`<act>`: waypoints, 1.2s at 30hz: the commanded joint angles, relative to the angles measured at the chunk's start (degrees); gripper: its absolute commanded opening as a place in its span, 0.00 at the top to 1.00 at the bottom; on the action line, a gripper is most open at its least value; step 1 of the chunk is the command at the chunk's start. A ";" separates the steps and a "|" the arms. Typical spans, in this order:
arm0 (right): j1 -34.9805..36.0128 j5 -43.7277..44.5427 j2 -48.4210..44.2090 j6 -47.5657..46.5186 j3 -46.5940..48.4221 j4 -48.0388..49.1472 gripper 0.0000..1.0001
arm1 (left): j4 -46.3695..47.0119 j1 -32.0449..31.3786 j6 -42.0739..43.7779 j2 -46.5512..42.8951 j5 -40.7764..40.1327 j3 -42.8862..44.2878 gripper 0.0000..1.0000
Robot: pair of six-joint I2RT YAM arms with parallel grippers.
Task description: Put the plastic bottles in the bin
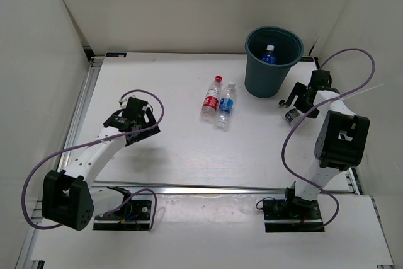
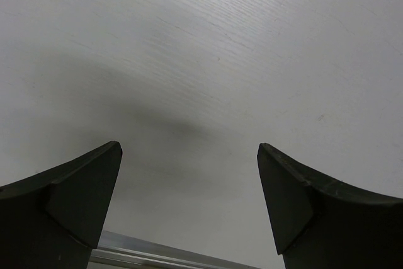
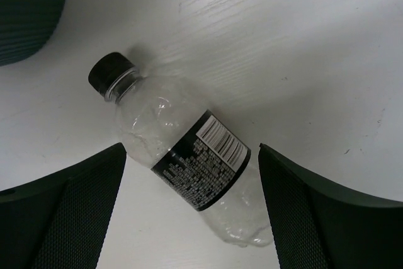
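The dark teal bin [image 1: 274, 74] stands at the back right, with a blue-labelled bottle [image 1: 269, 55] inside it. Two plastic bottles lie side by side mid-table: a red-capped, red-labelled one [image 1: 212, 97] and a blue-labelled one [image 1: 227, 106]. A clear bottle with a black cap and black label [image 3: 189, 155] [image 1: 291, 115] lies on the table right of the bin. My right gripper [image 3: 190, 148] [image 1: 295, 106] is open and still above it, fingers not yet down either side. My left gripper [image 2: 189, 149] [image 1: 134, 104] is open over bare table, holding nothing.
The bin's ribbed wall [image 3: 25, 11] is just beyond the black-capped bottle. An aluminium rail [image 2: 164, 255] shows below the left fingers. White walls enclose the table on three sides, with rails [image 1: 82, 102] along its edges.
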 commanded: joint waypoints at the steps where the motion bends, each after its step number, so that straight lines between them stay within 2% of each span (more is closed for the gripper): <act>1: -0.03 -2.22 0.56 -2.57 -0.96 2.78 0.11 | 0.78 -0.26 -0.19 -0.46 -0.44 -0.04 0.00; 7: -0.03 -3.89 4.25 -0.99 -0.26 1.12 0.13 | 0.78 -0.26 1.04 -0.46 -1.05 1.01 0.00; 13: -0.03 -1.52 4.25 0.25 -1.04 -0.72 0.24 | 0.25 0.79 1.57 -0.99 -1.05 1.01 0.00; 17: -0.03 -1.52 2.06 3.57 -1.23 -3.00 0.43 | 0.25 1.94 1.05 -2.12 0.09 1.01 0.00; 18: -0.03 -2.30 0.93 5.50 -0.70 -3.97 0.57 | 0.25 2.46 1.04 -2.13 0.09 1.54 0.00; 21: 0.50 -4.67 -3.63 9.46 1.06 -8.01 0.75 | 0.77 3.86 0.52 -1.61 1.57 3.64 0.00; 24: 1.99 -5.99 -10.83 14.21 2.28 -9.86 0.84 | 1.39 4.48 0.52 1.02 2.20 7.42 0.00; 26: 2.00 -9.57 -14.36 18.86 3.69 -11.70 0.88 | 1.39 4.48 0.52 3.65 2.20 10.67 0.00; 29: 2.69 -12.24 -17.35 23.43 9.30 -13.81 0.90 | 1.39 4.48 0.52 6.47 2.73 14.98 0.00; 33: 4.46 -9.96 -18.33 23.45 20.81 -15.05 0.90 | 1.39 4.48 0.52 11.39 3.78 19.99 0.00; 36: 6.39 -7.59 -15.19 21.35 29.84 -10.51 0.90 | 1.39 4.48 0.52 12.89 4.40 21.84 0.00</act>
